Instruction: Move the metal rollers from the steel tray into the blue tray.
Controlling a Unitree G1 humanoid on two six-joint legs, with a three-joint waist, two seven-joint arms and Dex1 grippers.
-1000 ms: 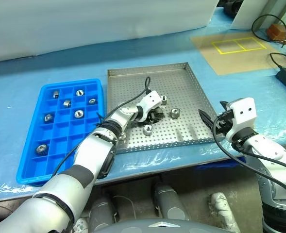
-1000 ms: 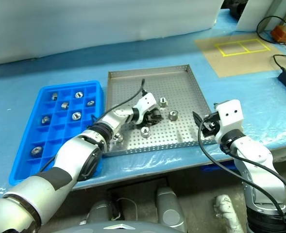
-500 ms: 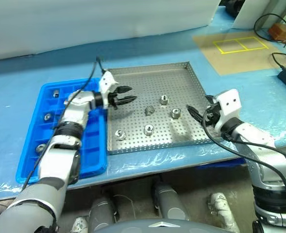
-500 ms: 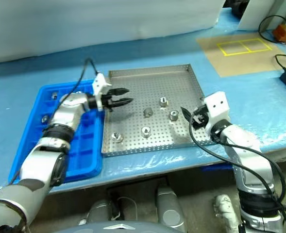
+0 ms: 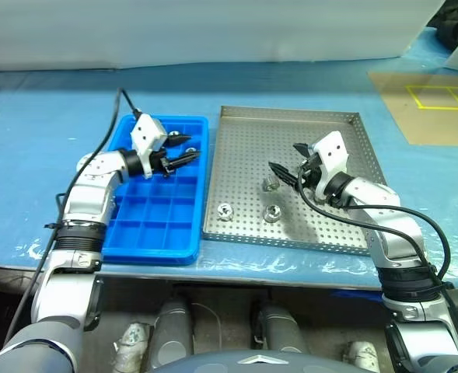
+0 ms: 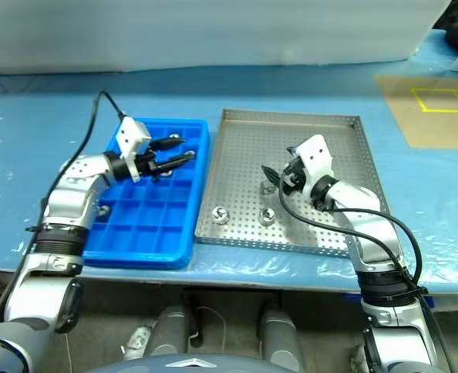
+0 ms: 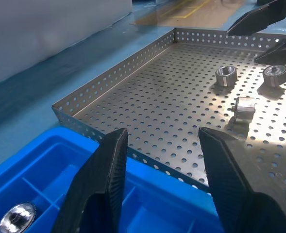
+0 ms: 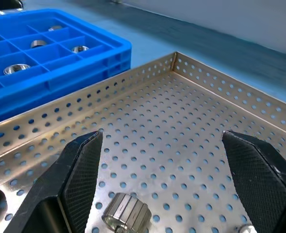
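Rollers first: five small shiny silver hollow metal rollers (image 5: 225,210) lying loose on perforated floor of large square grey steel tray (image 5: 291,115), toward its 6 o'clock half. Three near centre, two others nearer 6 o'clock rim, a bit apart from each other. More rollers (image 8: 16,69) already sitting singly in compartments of bright blue plastic grid tray (image 5: 147,252), at steel tray's 9 o'clock, the two trays side by side on blue-covered surface (image 5: 42,101).

Left hand (image 5: 187,148) over blue tray's 12 o'clock end, pointing toward 3 o'clock at steel tray. Fingers (image 7: 104,179) a little apart, gap w/ nothing in it, not touching tray.

Right hand (image 5: 285,157) over middle of steel tray, pointing toward 9 o'clock. Fingers (image 8: 79,170) spread wide, empty, w/ a centre roller (image 8: 128,211) just below and between them. Contact w/ roller: cannot tell.
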